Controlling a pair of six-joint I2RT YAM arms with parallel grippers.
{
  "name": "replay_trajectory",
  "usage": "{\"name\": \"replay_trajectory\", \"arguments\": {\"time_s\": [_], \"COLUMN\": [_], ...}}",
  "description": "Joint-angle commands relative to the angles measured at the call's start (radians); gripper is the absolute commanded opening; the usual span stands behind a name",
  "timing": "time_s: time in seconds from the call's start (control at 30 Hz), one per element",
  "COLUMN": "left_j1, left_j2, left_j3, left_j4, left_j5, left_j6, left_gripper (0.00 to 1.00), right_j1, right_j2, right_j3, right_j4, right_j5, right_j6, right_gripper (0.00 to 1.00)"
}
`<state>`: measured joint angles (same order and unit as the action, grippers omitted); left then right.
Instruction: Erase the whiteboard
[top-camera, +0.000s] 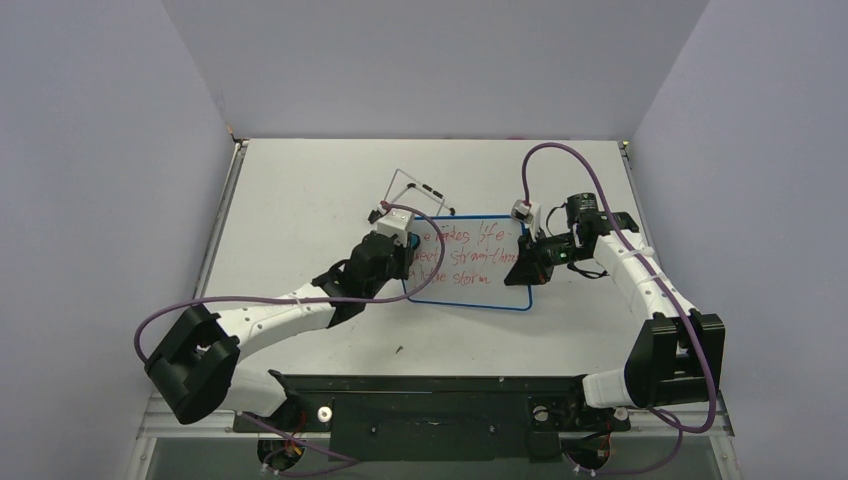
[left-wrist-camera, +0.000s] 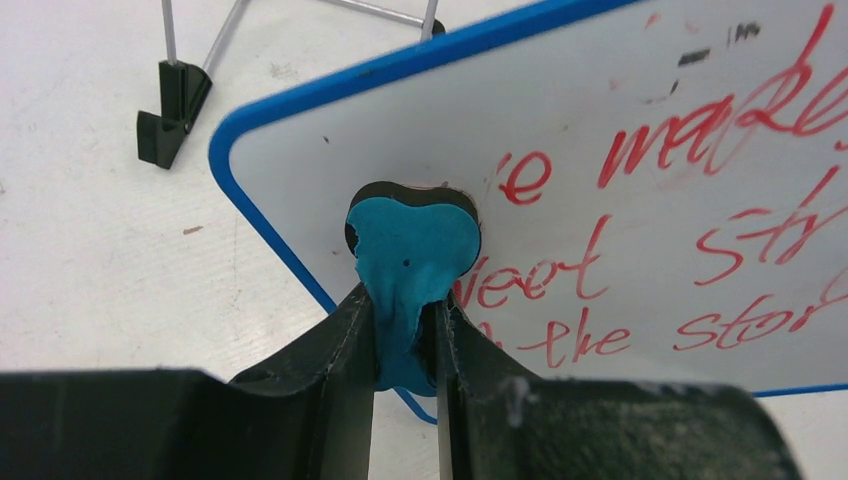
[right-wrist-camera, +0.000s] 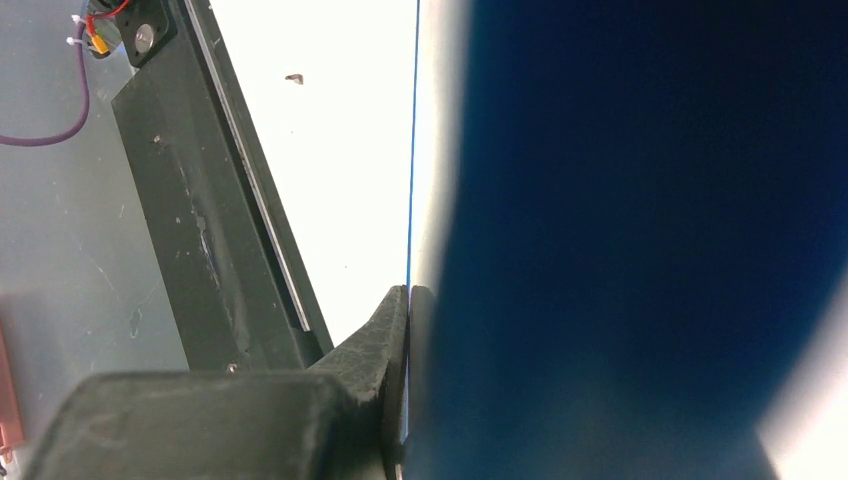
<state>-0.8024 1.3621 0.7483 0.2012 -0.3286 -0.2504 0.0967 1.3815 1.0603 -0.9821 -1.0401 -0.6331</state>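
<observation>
Eraser (left-wrist-camera: 415, 250) near whiteboard (top-camera: 478, 292) left edge

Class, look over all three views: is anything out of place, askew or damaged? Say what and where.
The wire stand sits behind the whiteboard, detached, not propping it. The blue eraser pinched in the left gripper looks squashed out of shape against the board. The right gripper clamps the board's right edge.

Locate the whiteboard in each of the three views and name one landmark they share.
Top external: the whiteboard is in the middle of the picture, red writing visible.
Left wrist: it fills the upper right, behind the eraser.
Right wrist: it is seen edge-on, as a thin vertical line at centre; the rest is blurred.
Shared landmark: its blue rim.
</observation>
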Motion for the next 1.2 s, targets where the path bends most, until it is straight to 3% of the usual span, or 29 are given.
{"name": "replay_trajectory", "arguments": {"time_s": [0.0,0.53,1.17], "left_j1": [-0.024,0.002,-0.09], "left_j2": [-0.017,0.037,0.066], "left_j3": [-0.045,0.171,0.074], "left_j4": [0.057,-0.024,-0.071], "left_j5": [0.018,-0.08,-0.166], "left_j6": [-0.019,0.044,0.03], "left_gripper": [0.0,0.0,0.0], "right_j1": [0.013,0.012,0.012], "right_j2": [-0.028,-0.031,-0.026], "right_j3": [0.012,0.015,0.019], "right_j4": [-0.032,-0.042,-0.054], "right_j5": [-0.039,-0.042,-0.044], "right_j6": [-0.069,-0.079,-0.092], "right_gripper": [0.0,0.0,0.0]}}
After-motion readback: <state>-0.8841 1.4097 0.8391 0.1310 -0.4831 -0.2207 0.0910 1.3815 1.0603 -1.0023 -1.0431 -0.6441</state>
